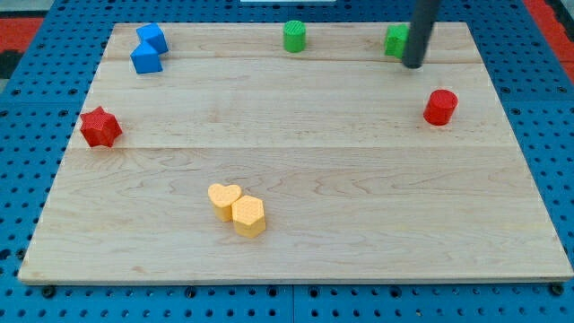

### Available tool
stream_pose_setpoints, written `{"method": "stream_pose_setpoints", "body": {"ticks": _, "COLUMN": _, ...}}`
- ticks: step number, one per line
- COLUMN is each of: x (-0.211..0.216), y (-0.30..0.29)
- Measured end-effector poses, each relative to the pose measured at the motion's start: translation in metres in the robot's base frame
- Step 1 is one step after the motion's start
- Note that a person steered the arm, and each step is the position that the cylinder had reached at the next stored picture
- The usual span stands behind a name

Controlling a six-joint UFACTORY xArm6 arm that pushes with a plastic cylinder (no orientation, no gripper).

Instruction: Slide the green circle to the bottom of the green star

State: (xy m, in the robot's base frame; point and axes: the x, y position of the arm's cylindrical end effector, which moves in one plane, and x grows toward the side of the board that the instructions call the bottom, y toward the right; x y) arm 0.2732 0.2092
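On a wooden board [296, 161] laid over a blue pegboard, my tip [413, 65] is touching down near the view's top right, moving just in front and to the right of a green block [395, 40] that the rod [421, 27] is partly covering; that block's shape cannot be made out, but judging by the task it is probably the green star. The green circle [295, 36], the block to be moved, is sitting at about 12 o'clock on the board, close to the top edge and well apart from the star, lying at roughly 9 o'clock from it. Nothing of the task is looking done: the circle is not lying below the star, and the tip is not touching the circle. What is remaining, by this reading, is the whole push: getting round to the circle's far side and sliding it rightward and slightly down until it is resting at the star's 6 o'clock. The arm is carrying no jaws at all, only the bare rod, so nothing is being clasped or let go. Elsewhere, two blue blocks [148, 49] are touching at 10 o'clock, a red star [100, 126] is sitting at 9 o'clock, a red cylinder [440, 107] at 3 o'clock just below the tip, and a yellow heart [224, 199] and yellow hexagon [248, 215] are huddling together at 6 o'clock
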Motion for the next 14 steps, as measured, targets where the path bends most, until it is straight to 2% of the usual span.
{"method": "stream_pose_setpoints", "body": {"ticks": 1, "x": -0.032, "y": 0.049}}
{"method": "stream_pose_setpoints", "body": {"ticks": 2, "x": -0.048, "y": -0.002}}
{"method": "stream_pose_setpoints", "body": {"ticks": 3, "x": -0.048, "y": -0.087}}
{"method": "stream_pose_setpoints", "body": {"ticks": 4, "x": -0.074, "y": -0.126}}
{"method": "stream_pose_setpoints", "body": {"ticks": 5, "x": -0.080, "y": -0.194}}
{"method": "stream_pose_setpoints", "body": {"ticks": 6, "x": -0.081, "y": -0.300}}
{"method": "stream_pose_setpoints", "body": {"ticks": 7, "x": -0.072, "y": -0.319}}
{"method": "stream_pose_setpoints", "body": {"ticks": 8, "x": -0.060, "y": -0.230}}
{"method": "stream_pose_setpoints", "body": {"ticks": 9, "x": -0.043, "y": -0.210}}
{"method": "stream_pose_setpoints", "body": {"ticks": 10, "x": -0.060, "y": -0.262}}
{"method": "stream_pose_setpoints", "body": {"ticks": 11, "x": -0.026, "y": -0.249}}
{"method": "stream_pose_setpoints", "body": {"ticks": 12, "x": -0.006, "y": -0.193}}
{"method": "stream_pose_setpoints", "body": {"ticks": 13, "x": -0.005, "y": -0.177}}
{"method": "stream_pose_setpoints", "body": {"ticks": 14, "x": 0.033, "y": -0.200}}
